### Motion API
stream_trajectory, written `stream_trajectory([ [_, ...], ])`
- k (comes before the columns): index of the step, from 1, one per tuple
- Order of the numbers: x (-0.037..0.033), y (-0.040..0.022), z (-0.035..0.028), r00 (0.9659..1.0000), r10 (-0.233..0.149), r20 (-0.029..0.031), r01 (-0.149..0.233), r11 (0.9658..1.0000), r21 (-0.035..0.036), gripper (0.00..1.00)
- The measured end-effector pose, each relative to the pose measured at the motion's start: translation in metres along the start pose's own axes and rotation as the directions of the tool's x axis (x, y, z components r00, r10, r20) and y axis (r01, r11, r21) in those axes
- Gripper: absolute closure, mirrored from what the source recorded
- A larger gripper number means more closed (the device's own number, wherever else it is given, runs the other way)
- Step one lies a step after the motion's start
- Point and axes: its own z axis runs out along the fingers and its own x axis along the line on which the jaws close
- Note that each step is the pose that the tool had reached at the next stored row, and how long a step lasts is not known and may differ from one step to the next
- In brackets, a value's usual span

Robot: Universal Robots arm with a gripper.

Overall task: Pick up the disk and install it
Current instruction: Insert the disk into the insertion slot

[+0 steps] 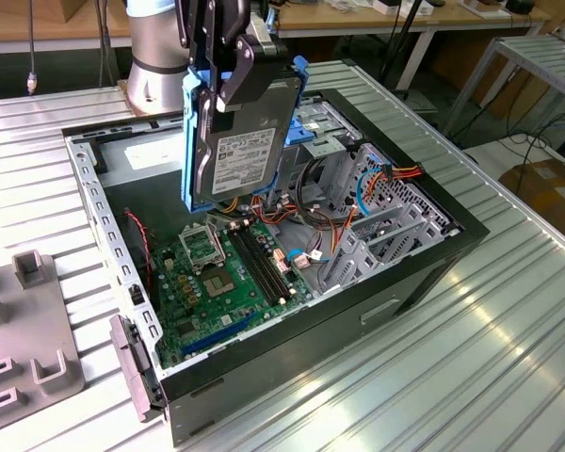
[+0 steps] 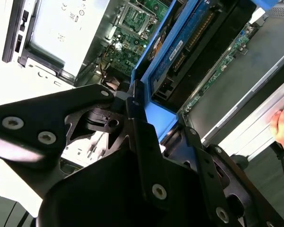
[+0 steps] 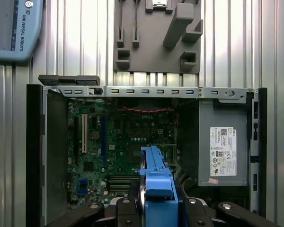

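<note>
Above the open computer case [image 1: 377, 330], the gripper [image 1: 237, 87] pinches the disk [image 1: 250, 155] near its top and holds it upright in the air. Under the disk lies the green board [image 1: 217, 282]. The case sits on the ridged metal surface [image 1: 490, 377].

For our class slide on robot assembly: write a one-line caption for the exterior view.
The gripper holds the disk upright above the open computer case, over its motherboard.

My fingers [image 1: 240, 71] — matt black, hard-looking; disk [image 1: 248, 155] dull grey metal with a white paper label; rails [image 1: 189, 141] glossy blue plastic; table [image 1: 452, 358] — ribbed shiny metal; case [image 1: 282, 365] matt black; fixture plate [image 1: 19, 330] matt grey plastic.
</note>
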Motion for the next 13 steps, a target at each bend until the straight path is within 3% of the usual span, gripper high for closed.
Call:
stream_trajectory([
  [5, 0.0002, -0.009, 0.0004, 1.0, 0.0, 0.0, 0.0, 1.0, 0.0, 0.63],
  [13, 0.001, -0.0174, 0.0006, 1.0, 0.0, -0.0001, 0.0, 1.0, 0.0, 0.63],
])
